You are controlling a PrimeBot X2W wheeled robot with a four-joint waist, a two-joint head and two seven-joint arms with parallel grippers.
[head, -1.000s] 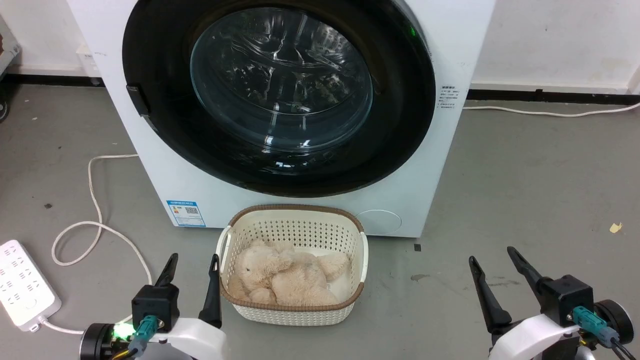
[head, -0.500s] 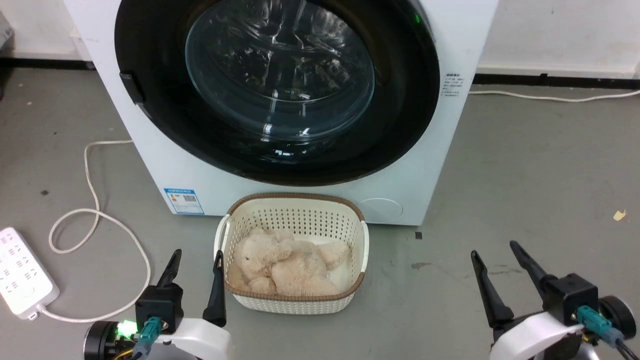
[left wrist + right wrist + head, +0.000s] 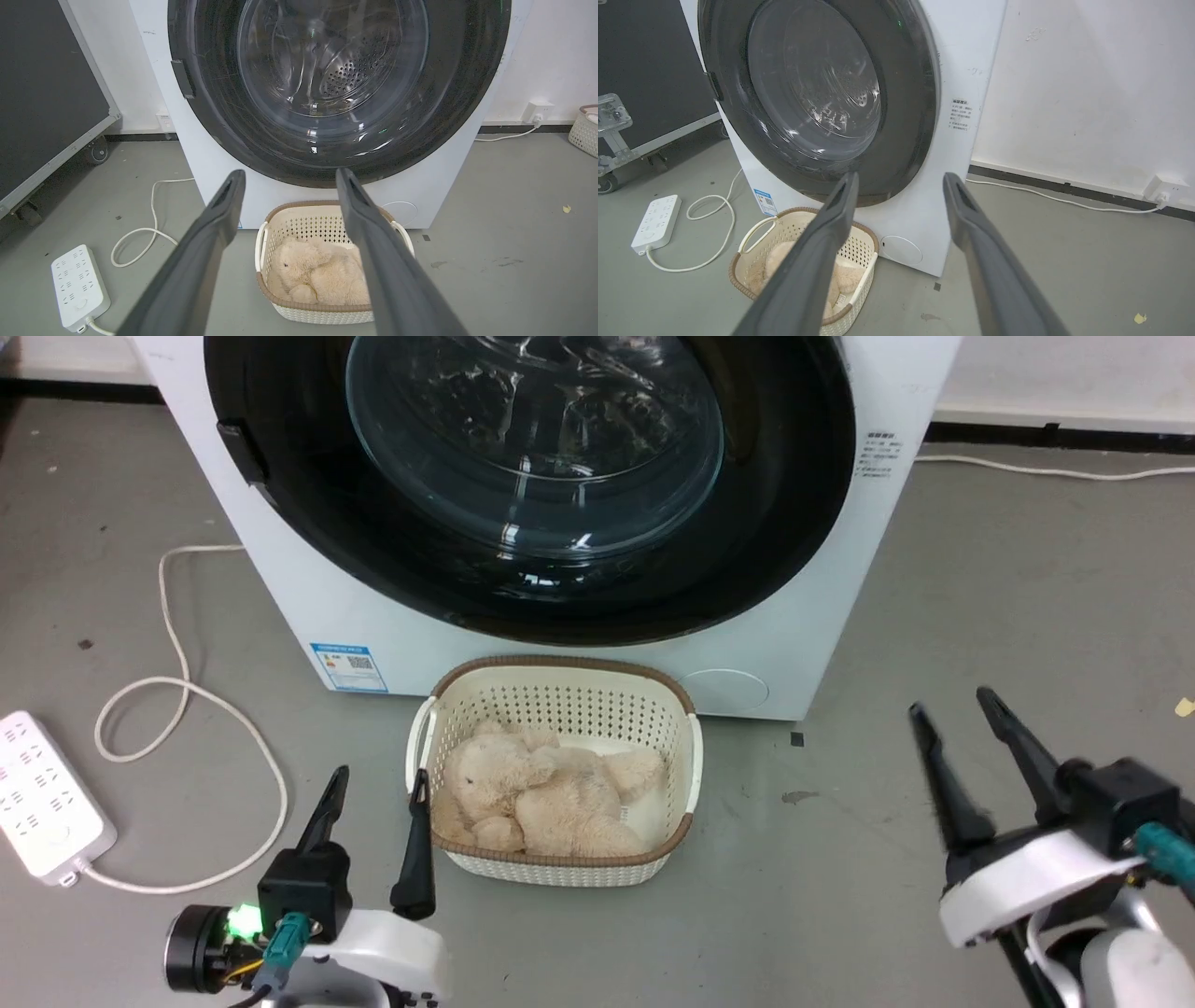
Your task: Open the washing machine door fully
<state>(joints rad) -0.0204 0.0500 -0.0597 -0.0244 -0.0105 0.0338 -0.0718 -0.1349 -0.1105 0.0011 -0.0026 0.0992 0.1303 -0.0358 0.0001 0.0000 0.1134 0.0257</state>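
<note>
Two claws are seen at the near side in the head view, both spread wide and holding nothing. The washing machine door point(image 3: 532, 476) is set flat against the front of the washing machine point(image 3: 317, 616), with its glass bowl turned towards the near side. As the door is round, no long axis is shown; a small dark tab point(image 3: 238, 443) is carried on its left edge. The door's top is cut off in the head view, and the perforated drum point(image 3: 345, 74) is made out only dimly through reflections in the glass. The left claw point(image 3: 380, 775) is held at the near left with its fingers pointed towards the machine, one finger just beside the left rim of a cream basket point(image 3: 560, 670), in which a beige plush toy point(image 3: 541, 793) is laid. The right claw point(image 3: 952, 702) is held at the near right, well apart from the machine, its fingers blurred and leaning to the left. A white power strip point(image 3: 42, 793) is laid on the floor point(image 3: 980, 597) at the left.
</note>
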